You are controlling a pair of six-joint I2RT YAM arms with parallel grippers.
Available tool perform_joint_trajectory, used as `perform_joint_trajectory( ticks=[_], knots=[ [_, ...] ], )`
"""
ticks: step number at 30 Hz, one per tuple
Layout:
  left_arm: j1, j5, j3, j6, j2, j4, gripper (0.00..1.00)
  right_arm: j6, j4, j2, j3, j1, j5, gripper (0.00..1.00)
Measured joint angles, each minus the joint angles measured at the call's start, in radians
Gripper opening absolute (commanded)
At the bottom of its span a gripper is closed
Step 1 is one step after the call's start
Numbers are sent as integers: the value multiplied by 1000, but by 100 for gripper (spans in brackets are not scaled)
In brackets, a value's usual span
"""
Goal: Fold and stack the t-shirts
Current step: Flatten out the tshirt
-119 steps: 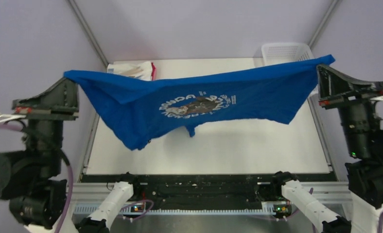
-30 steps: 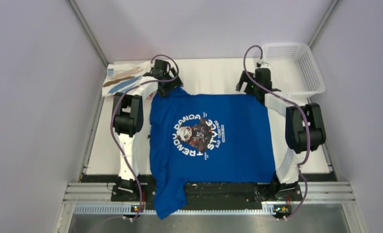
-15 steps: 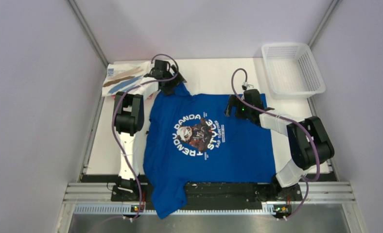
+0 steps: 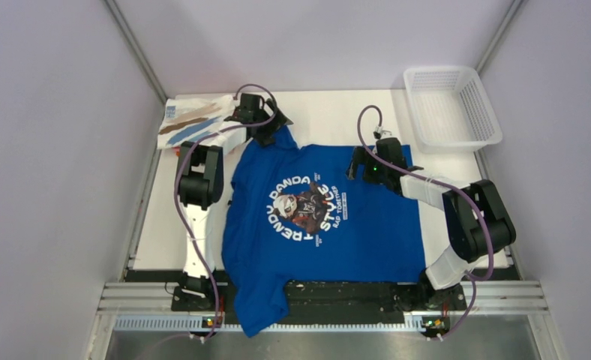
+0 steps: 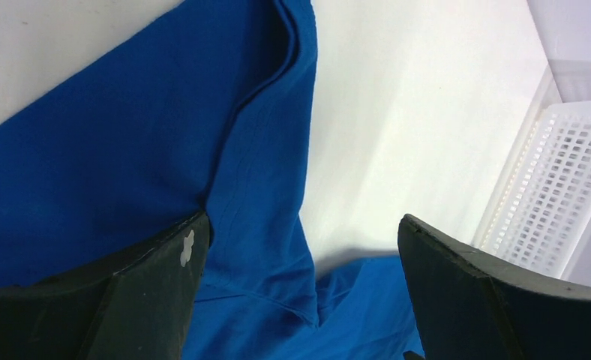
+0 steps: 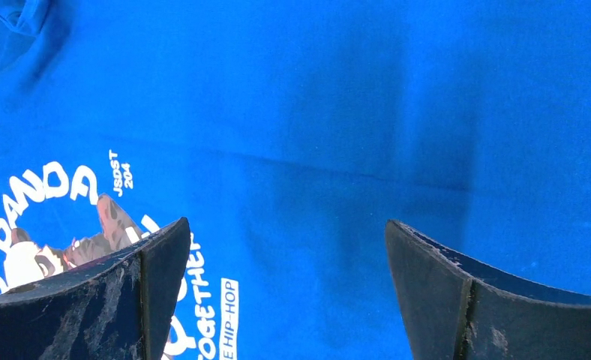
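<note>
Top external view puts the blue t-shirt (image 4: 352, 225) flat and print-up in the middle of the table (image 4: 322, 112). Its long axis runs left to right, and one corner spills over the near edge. Its far-left corner is bunched into a small peak, and the left gripper (image 4: 271, 132) sits right at that peak. The left wrist view shows the fingers spread wide with a folded blue edge lying between them, so nothing is clamped.

The right gripper (image 4: 355, 161) is over the far half of the cloth, inboard of the shirt's right edge and just right of the round print. Its wrist view shows the jaws wide apart above smooth fabric, gripping nothing.

So the crumpled corner belongs to the left arm — the cloth is already under its fingers. For the right arm, the shirt's far-right corner lies further right. A lengthwise fold would probably want each gripper out at its own far corner first.

A white streaked t-shirt (image 4: 191, 124) lies far left, and a mesh basket (image 4: 457, 139) far right — both apart from the blue one.
</note>
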Motion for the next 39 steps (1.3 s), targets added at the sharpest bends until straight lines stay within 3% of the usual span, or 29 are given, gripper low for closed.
perform_joint_trajectory(
  ticks=[23, 30, 33, 35, 39],
  knots=[
    [-95, 85, 156, -127, 109, 182, 99, -29, 2, 0, 0, 0, 23, 99],
    [-106, 111, 228, -46, 114, 159, 99, -108, 30, 10, 48, 16, 0, 98],
    [-98, 56, 130, 20, 33, 87, 99, -186, 23, 90, 185, 71, 5, 95],
    [-77, -10, -32, 46, -88, 42, 99, -260, 10, 187, 333, 139, 32, 92],
    [0, -122, -285, 67, -312, -59, 97, -399, -35, 359, 598, 254, 60, 77]
  ],
)
